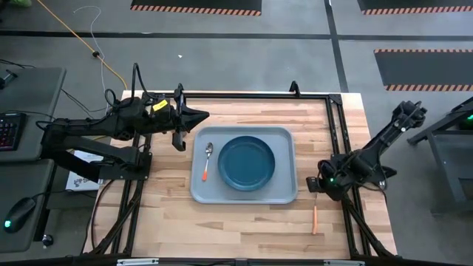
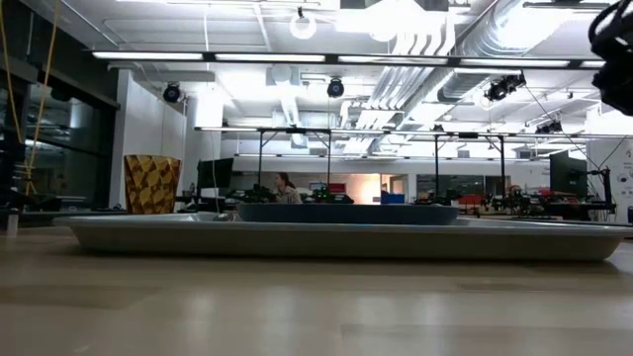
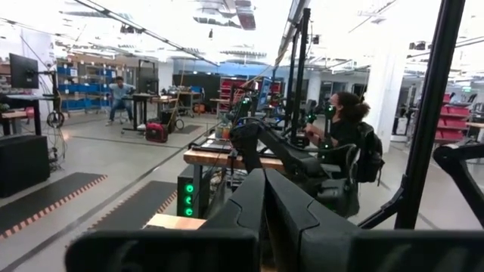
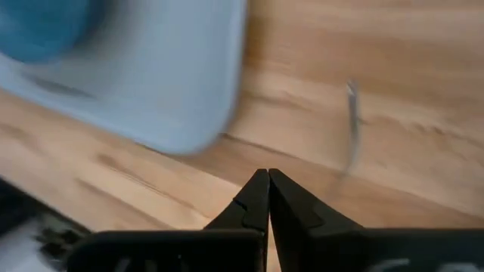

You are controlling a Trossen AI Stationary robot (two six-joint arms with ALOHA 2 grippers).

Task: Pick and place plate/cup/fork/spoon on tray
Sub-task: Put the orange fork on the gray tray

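So the tray (image 1: 244, 193) already has the plate (image 1: 246, 162) sitting in the middle and the spoon (image 1: 207, 160) lying beside it on the left-arm side, handle pointing toward the front edge of the tabletop (image 1: 244, 229). What's left for me is the fork (image 1: 315, 216), which is off the tray on the bare wood near the tray's front right corner. Its long axis runs roughly front to back, orange handle toward the front edge, tines toward the right pincer (image 1: 313, 185). That pincer hangs just past the tine end, right beside the tray's right rim, so the right arm is clearly the one for this; I'd guess I need to slide it toward the front edge along the fork and close across the handle. In the right wrist view its fingers are pressed together with nothing between them, so I'd have to open up first. The left pincer (image 1: 198, 115) is parked over the back left of the tabletop, also pressed together and empty. The cup (image 2: 151, 184) only shows in the low view, standing beyond the tray's end.
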